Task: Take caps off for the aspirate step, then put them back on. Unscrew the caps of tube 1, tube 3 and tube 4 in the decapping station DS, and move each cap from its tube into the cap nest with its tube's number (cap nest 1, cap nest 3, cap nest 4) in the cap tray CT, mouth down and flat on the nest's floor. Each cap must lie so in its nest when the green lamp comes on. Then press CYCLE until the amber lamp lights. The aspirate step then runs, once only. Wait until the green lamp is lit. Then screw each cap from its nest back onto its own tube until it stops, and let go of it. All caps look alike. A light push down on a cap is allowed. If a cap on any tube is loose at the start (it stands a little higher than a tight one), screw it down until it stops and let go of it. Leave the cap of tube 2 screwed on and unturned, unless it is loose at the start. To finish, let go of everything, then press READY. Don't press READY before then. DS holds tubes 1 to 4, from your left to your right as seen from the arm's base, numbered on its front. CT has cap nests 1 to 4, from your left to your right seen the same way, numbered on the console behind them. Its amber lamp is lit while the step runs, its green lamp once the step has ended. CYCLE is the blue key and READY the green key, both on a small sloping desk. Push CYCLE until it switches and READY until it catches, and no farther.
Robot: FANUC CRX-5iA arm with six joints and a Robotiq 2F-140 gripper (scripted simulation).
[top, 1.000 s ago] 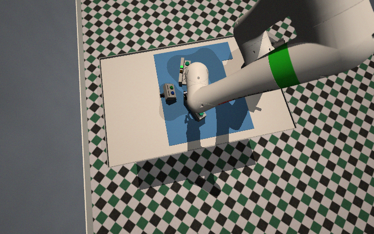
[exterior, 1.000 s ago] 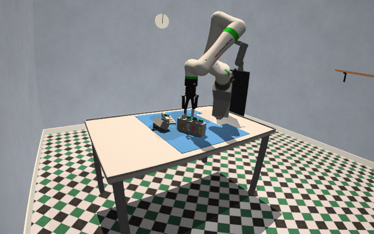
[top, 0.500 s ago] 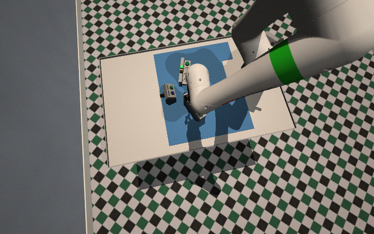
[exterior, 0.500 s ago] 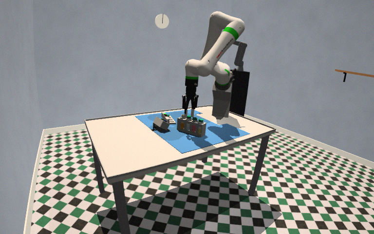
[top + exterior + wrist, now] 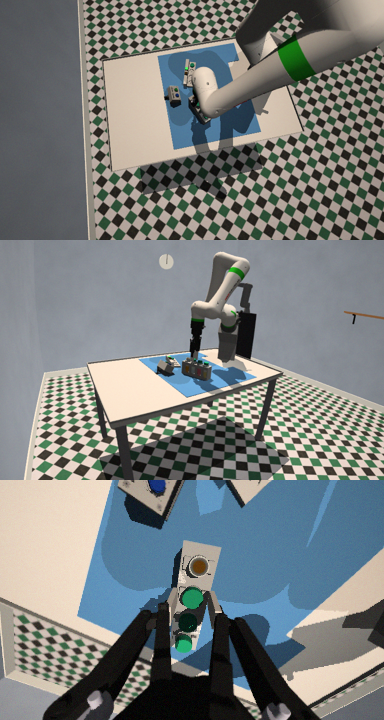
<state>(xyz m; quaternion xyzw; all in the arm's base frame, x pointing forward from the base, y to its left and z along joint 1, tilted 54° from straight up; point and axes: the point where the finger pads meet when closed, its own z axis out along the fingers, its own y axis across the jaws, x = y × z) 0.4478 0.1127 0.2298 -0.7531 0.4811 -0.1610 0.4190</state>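
The decapping station holds a row of tubes. The tube at its far end is uncapped and shows amber liquid. The other three carry green caps. My gripper hangs straight above the station, fingers apart on either side of the cap beside the open tube, not touching it. It also shows in the side view. The cap tray has one green cap in an end nest and a lit green lamp. I cannot read the tube numbers.
The sloping desk stands left of the station, with the green key and the blue key. The blue key also shows in the wrist view. All stand on a blue mat. My arm hides part of the station from above.
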